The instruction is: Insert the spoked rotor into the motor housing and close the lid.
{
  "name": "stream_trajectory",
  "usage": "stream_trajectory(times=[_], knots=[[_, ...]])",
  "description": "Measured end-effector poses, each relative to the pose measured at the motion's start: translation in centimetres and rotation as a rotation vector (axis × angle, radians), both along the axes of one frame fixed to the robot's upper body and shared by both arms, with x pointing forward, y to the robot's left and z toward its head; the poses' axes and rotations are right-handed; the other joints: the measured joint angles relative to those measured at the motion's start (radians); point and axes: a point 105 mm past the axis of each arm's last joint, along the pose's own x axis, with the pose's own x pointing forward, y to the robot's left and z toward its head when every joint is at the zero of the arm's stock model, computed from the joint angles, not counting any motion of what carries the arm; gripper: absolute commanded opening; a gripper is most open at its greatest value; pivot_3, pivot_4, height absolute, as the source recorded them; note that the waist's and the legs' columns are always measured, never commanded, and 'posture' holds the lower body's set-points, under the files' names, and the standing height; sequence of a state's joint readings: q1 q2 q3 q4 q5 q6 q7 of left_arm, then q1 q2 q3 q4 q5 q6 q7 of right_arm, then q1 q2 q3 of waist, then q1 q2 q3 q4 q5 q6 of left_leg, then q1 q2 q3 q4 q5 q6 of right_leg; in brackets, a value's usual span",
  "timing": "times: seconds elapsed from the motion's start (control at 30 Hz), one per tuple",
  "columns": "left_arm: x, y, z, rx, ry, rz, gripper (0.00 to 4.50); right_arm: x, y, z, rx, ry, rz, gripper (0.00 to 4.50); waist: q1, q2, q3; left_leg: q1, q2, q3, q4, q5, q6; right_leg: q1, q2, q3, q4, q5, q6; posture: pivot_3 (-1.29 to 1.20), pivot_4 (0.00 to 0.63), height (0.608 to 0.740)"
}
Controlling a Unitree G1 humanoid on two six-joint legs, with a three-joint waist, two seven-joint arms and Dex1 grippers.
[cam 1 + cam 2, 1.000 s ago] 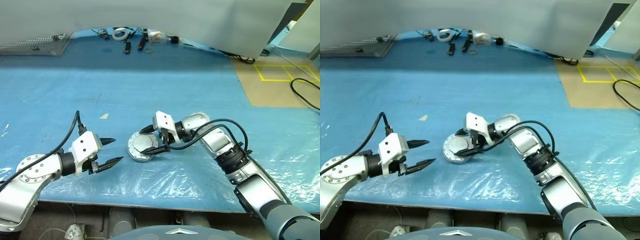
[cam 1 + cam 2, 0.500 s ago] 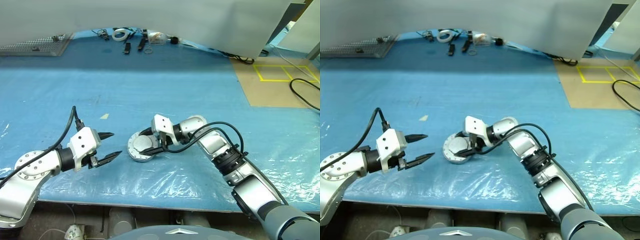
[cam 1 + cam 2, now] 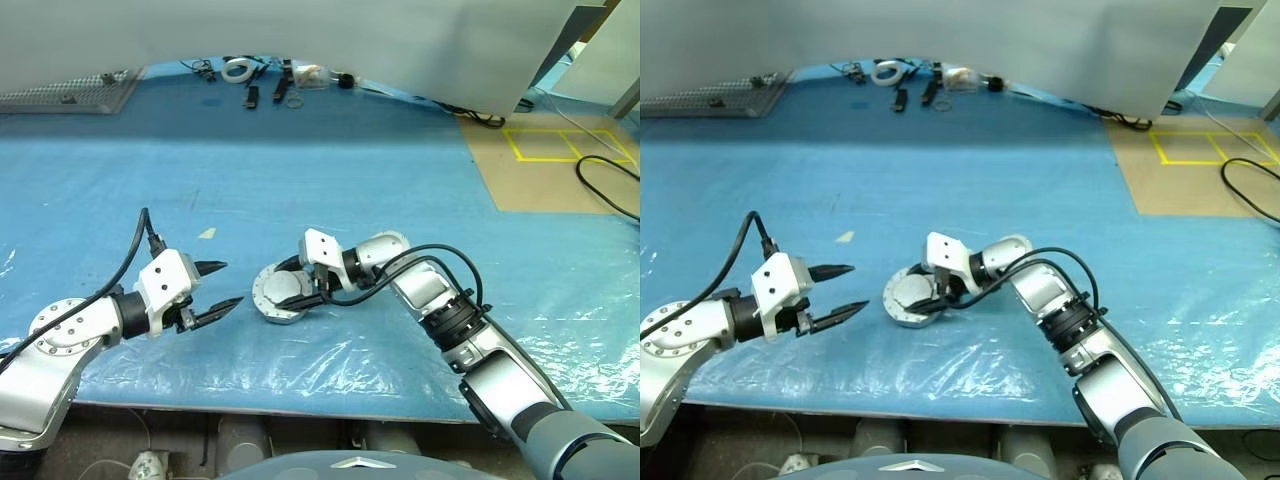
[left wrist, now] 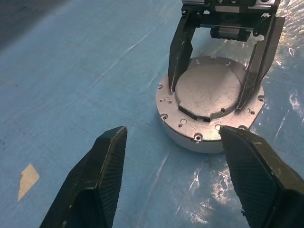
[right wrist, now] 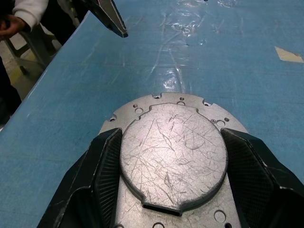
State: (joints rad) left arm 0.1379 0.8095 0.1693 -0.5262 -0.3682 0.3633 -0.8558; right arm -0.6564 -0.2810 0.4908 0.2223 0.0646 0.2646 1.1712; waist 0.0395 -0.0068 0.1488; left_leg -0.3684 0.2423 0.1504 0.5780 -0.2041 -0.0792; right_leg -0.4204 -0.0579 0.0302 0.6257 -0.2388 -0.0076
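Since a second ago, little has moved. On the blue bench point(image 3: 420, 180), the lid point(image 5: 173, 154) sits plain face up on the motor housing point(image 4: 190, 135), pinched by the right pincer point(image 4: 216, 92); left pincer point(image 3: 222, 287) hovers spread just left. Assembly looks nearly closed.

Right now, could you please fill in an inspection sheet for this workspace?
Surface: blue mat under wrinkled clear plastic film.
Job's things: lid, plain grey face up, seated on the motor housing; spoked rotor: nothing seen.
Clutter: tape roll and small tools at the far edge; a paper scrap.
Grippers: right gripper straddling the lid's raised centre; left gripper open, apart from the housing.
Cables: black cable on the brown board.
Surroundings: yellow tape, a person's sleeve.
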Motion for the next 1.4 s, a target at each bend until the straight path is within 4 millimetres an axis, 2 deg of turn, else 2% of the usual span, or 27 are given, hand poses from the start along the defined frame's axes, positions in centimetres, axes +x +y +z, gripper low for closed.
stream_trajectory(times=[0.6,0.7,0.8,0.97,1.07,1.3,1.33,1.4], knots=[[0.0,-0.3,-0.2,-0.002,0.009,0.007,3.29,0.2,0.3,-0.8,0.009,0.005,-0.045,2.96,-0.001,0.000,-0.001,0.007,0.000,0.000,0.000,0.000,0.000,0.005,0.000,0.001,0.000,-0.002,-0.004,0.00,0.150,0.740],[-0.2,-0.8,-0.8,0.042,0.019,-0.032,3.29,0.3,0.2,-1.0,0.008,0.002,-0.040,2.96,0.000,0.000,-0.001,0.011,0.000,0.000,0.000,0.000,0.000,0.010,-0.001,0.001,-0.001,-0.002,-0.004,0.00,0.150,0.740],[0.1,-2.2,-1.9,0.081,0.037,-0.103,3.29,0.4,0.1,-1.2,0.005,-0.002,-0.038,2.96,0.001,0.001,-0.001,0.017,0.000,0.000,-0.001,0.000,0.000,0.016,-0.002,0.001,-0.002,-0.003,-0.004,0.00,0.150,0.740],[1.9,-2.9,-2.9,0.128,0.030,-0.119,3.29,0.6,0.2,-1.2,0.007,-0.004,-0.039,2.96,0.001,0.002,-0.001,0.018,-0.001,0.000,-0.001,0.000,0.000,0.016,-0.002,0.002,-0.001,-0.003,-0.004,0.00,0.150,0.740],[2.2,-3.5,-2.6,0.114,0.022,-0.139,2.68,0.5,0.2,-1.2,0.008,-0.004,-0.035,2.96,0.000,0.002,-0.002,0.018,-0.001,0.000,-0.001,0.000,0.000,0.016,-0.002,0.002,-0.002,-0.003,-0.004,0.00,0.150,0.740],[1.4,-3.7,-2.8,0.112,0.069,-0.208,0.27,0.6,0.1,-1.3,0.011,-0.003,-0.045,2.96,0.002,0.002,-0.002,0.018,-0.001,0.000,-0.001,0.000,0.000,0.016,-0.002,0.002,-0.002,-0.003,-0.004,0.00,0.150,0.740],[1.4,-3.7,-2.9,0.113,0.070,-0.208,0.05,0.6,0.0,-1.3,0.013,-0.002,-0.047,2.96,0.002,0.002,-0.002,0.018,-0.001,0.000,-0.001,0.000,0.000,0.016,-0.002,0.002,-0.002,-0.003,-0.004,0.00,0.150,0.740],[1.8,-3.3,-3.3,0.132,0.072,-0.189,0.05,0.6,0.0,-1.3,0.014,-0.002,-0.050,2.96,0.001,0.003,-0.002,0.018,-0.001,0.000,-0.002,0.000,0.000,0.016,-0.002,0.002,-0.002,-0.003,-0.004,0.00,0.150,0.740]])
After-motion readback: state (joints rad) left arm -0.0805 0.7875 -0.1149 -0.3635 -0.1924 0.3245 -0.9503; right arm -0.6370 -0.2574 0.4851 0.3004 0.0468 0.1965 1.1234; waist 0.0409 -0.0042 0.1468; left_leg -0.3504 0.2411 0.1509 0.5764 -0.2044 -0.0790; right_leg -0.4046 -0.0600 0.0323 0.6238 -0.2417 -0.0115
